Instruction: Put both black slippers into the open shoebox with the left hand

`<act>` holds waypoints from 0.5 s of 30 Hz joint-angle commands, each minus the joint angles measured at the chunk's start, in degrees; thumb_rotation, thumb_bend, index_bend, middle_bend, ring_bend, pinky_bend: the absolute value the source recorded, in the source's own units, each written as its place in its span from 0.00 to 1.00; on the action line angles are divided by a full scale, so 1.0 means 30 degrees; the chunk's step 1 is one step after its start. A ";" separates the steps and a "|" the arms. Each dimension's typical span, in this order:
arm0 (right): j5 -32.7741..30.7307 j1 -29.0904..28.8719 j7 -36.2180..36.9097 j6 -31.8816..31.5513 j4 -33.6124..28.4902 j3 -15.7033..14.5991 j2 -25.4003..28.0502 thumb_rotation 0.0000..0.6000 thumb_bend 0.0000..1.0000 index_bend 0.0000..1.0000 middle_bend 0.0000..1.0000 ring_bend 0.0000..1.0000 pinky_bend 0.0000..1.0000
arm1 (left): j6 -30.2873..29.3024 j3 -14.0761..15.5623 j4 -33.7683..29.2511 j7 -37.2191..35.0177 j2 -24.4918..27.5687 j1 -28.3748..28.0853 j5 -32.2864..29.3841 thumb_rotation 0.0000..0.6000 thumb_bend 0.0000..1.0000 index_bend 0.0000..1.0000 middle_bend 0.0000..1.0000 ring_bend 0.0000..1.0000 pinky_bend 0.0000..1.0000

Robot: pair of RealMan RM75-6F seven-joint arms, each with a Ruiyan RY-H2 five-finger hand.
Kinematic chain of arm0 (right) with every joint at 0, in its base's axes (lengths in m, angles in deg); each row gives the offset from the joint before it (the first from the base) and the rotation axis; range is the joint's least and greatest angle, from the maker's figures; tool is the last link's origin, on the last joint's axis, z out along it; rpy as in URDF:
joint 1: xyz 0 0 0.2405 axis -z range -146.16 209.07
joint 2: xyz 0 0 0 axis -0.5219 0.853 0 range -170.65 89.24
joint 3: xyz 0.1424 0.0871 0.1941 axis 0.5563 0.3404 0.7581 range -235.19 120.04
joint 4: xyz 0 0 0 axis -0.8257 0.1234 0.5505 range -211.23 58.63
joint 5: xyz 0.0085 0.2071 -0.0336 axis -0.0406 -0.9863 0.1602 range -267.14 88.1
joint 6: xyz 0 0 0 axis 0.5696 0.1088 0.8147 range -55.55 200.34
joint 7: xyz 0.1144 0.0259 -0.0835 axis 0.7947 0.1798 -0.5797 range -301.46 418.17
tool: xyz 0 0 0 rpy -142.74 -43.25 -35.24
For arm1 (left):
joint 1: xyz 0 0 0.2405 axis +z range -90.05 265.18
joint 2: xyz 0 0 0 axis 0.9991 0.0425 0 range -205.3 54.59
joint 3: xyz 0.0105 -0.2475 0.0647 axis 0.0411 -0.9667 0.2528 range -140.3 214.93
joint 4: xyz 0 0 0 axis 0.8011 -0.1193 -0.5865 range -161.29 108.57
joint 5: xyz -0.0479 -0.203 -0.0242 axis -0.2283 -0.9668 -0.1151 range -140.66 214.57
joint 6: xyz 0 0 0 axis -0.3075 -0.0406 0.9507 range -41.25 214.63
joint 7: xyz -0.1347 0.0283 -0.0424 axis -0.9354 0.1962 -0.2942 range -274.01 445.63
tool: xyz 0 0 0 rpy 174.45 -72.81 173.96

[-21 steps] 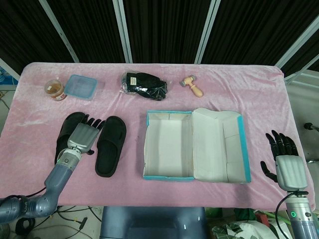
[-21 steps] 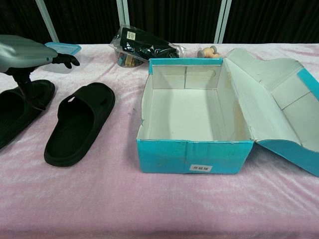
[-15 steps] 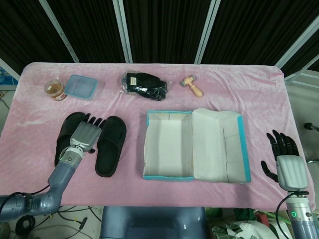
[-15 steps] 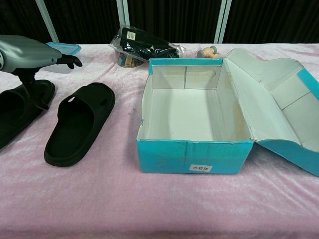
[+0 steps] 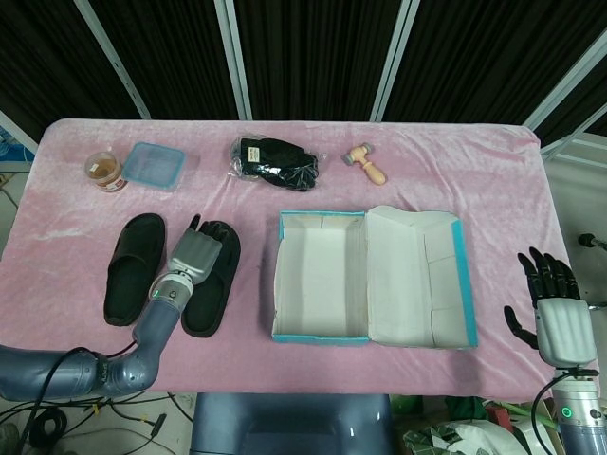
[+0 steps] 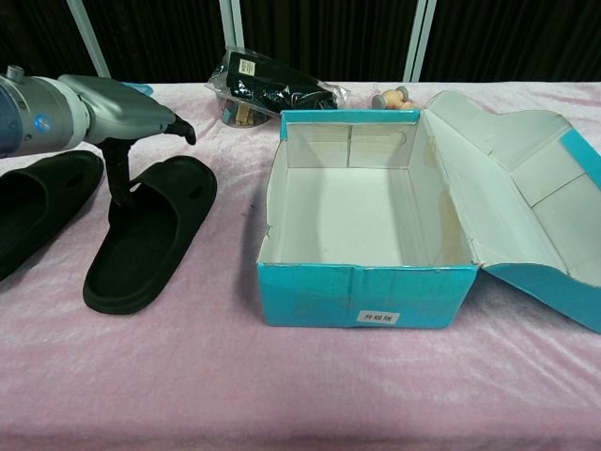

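Observation:
Two black slippers lie side by side left of the open teal shoebox (image 5: 320,336). My left hand (image 5: 194,254) hovers over the slipper nearer the box (image 5: 203,305), fingers spread toward the far edge. The chest view shows this left hand (image 6: 117,99) above that slipper (image 6: 141,256), thumb pointing down at its strap's left edge and gripping nothing. The other slipper (image 5: 131,268) lies uncovered further left, and its toe end (image 6: 38,209) also shows in the chest view. The shoebox (image 6: 366,293) is empty inside. My right hand (image 5: 560,318) hangs open over the table's front right corner.
The box's lid (image 5: 417,275) lies folded open to the right. Along the back stand a small jar (image 5: 105,171), a blue-lidded container (image 5: 154,165), a black bagged bundle (image 5: 275,161) and a wooden mallet (image 5: 368,166).
My left hand has moved right, from over the outer slipper to above the slipper nearer the box. My right hand has barely moved in the head view.

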 commanded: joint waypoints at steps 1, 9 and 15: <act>-0.0020 0.0036 0.0031 -0.0018 0.0033 -0.0019 -0.0013 1.00 0.29 0.00 0.02 0.00 0.08 | -0.0252 0.0091 0.0694 0.0540 -0.0739 -0.0620 -0.0979 1.00 0.00 0.12 0.06 0.06 0.00; -0.0052 0.0110 -0.0028 -0.0075 -0.0011 0.0000 -0.0022 1.00 0.29 0.00 0.02 0.00 0.08 | -0.0288 -0.0015 0.2484 0.0900 -0.1944 -0.1285 -0.2812 1.00 0.00 0.11 0.06 0.06 0.00; -0.0228 0.0180 0.0098 0.0006 0.0111 -0.0020 -0.0187 1.00 0.29 0.00 0.02 0.00 0.08 | 0.0668 -0.0317 0.3601 0.0625 -0.2516 -0.1554 -0.3836 1.00 0.03 0.13 0.06 0.06 0.00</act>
